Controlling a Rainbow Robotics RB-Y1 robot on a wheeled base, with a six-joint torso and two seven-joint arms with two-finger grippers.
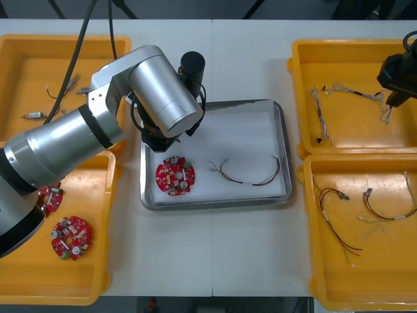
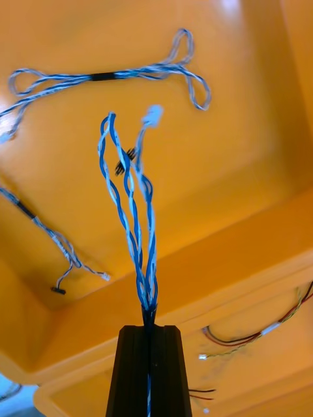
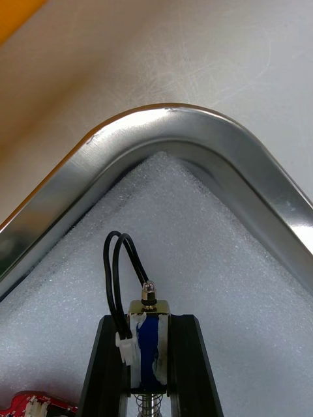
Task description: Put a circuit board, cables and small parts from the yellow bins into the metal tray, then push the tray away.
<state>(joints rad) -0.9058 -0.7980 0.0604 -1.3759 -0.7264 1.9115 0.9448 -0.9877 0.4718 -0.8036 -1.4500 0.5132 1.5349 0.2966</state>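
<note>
Your metal tray holds a circuit board and a red and yellow cable. Your left claw pinches a small metal part over it, and your right claw pinches a blue and white cable. Push not yet done.

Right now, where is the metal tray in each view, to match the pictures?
Front view: the metal tray lies mid-table between the yellow bins.
Left wrist view: its rounded corner curves just past the left gripper, shut on a small metal part.
Right wrist view: the right gripper, shut on a blue and white cable, hangs over a right-side bin.
Landmark: the red circuit board in the tray.
</note>
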